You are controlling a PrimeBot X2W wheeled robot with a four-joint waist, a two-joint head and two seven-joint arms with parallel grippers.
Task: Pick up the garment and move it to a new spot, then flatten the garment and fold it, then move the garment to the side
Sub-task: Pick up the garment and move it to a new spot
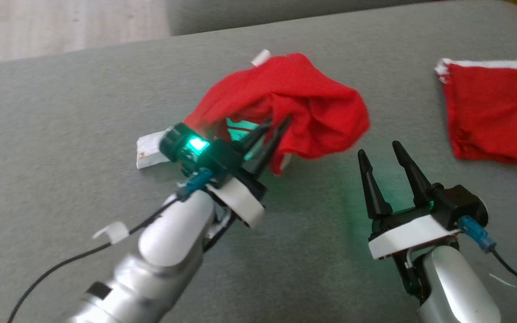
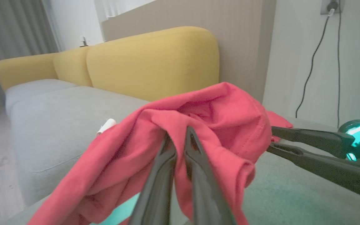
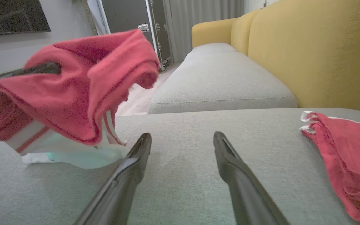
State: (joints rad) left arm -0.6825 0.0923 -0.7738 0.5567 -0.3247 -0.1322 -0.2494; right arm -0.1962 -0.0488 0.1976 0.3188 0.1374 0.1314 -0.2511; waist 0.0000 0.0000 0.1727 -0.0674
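Left fingers (image 2: 158, 179) clenched on bunched red garment (image 1: 305, 96) over grey sofa seat (image 1: 61, 112). Right fingers (image 1: 370, 181) spread, empty, to its near right.

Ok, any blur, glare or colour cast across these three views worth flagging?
Head view: the left gripper and lifted red garment are motion-blurred, green lamp glow tints the grey cushion. Left wrist view: near fingers soft, a green lamp flares at the right edge. Right wrist view: evenly lit, garment slightly soft.
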